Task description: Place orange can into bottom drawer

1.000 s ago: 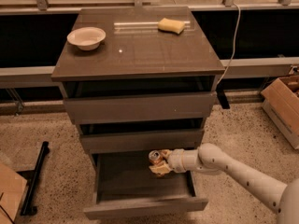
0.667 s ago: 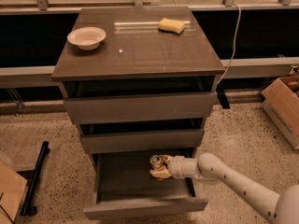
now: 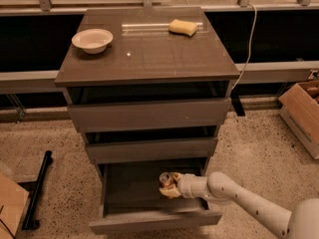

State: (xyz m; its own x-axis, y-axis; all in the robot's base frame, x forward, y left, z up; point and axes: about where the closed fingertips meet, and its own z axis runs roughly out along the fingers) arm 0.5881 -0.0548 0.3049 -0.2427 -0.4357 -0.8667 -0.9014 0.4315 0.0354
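Observation:
The orange can (image 3: 166, 179) stands upright inside the open bottom drawer (image 3: 149, 223), near its right rear, with its silver top showing. My gripper (image 3: 169, 187) reaches in from the right on a white arm (image 3: 234, 195). Its tan fingers (image 3: 171, 192) are closed around the can's lower body. The can sits low in the drawer's dark interior; I cannot tell whether it touches the drawer floor.
The two drawers above are slightly open, and the middle drawer front (image 3: 152, 150) is behind the can. On the cabinet top (image 3: 149, 54) are a white bowl (image 3: 92, 39) and a yellow sponge (image 3: 182, 27). A cardboard box (image 3: 301, 114) stands at the right and a black stand (image 3: 37, 193) on the floor at the left.
My gripper has moved down with the can, deeper into the bottom drawer. The arm has dropped lower along the drawer's right side.

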